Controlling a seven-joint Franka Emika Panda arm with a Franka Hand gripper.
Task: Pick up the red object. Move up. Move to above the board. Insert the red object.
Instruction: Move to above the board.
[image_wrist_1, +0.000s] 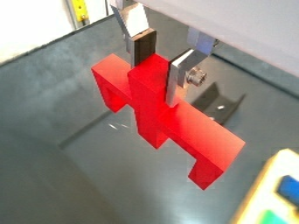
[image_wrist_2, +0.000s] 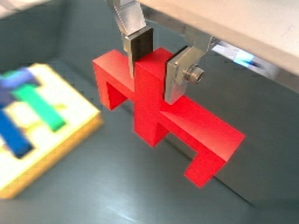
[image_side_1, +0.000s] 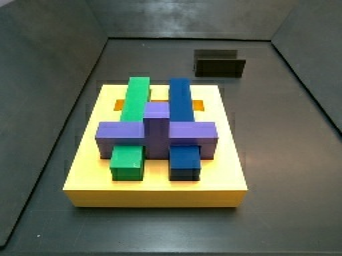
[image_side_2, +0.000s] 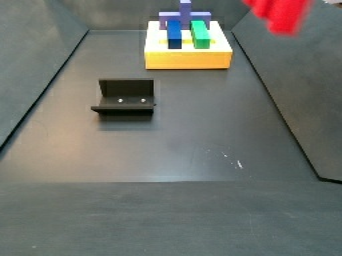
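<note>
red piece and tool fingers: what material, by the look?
Red piece: looks like matte plastic, uniform color, crisp blocky edges, perhaps printed. The tool holds its post above the floor; fingers look like brushed metal plates, silver with a dull sheen, with dark pads.

Gripper out of sight, red object (image_side_2: 279, 13) high at right, board (image_side_2: 189, 55) far back, fixture (image_side_2: 126, 98) left

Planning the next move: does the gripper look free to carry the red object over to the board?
Probably yes: the gripper holds the red object by its post, clear above the floor; the board lies nearby, nothing between.
</note>
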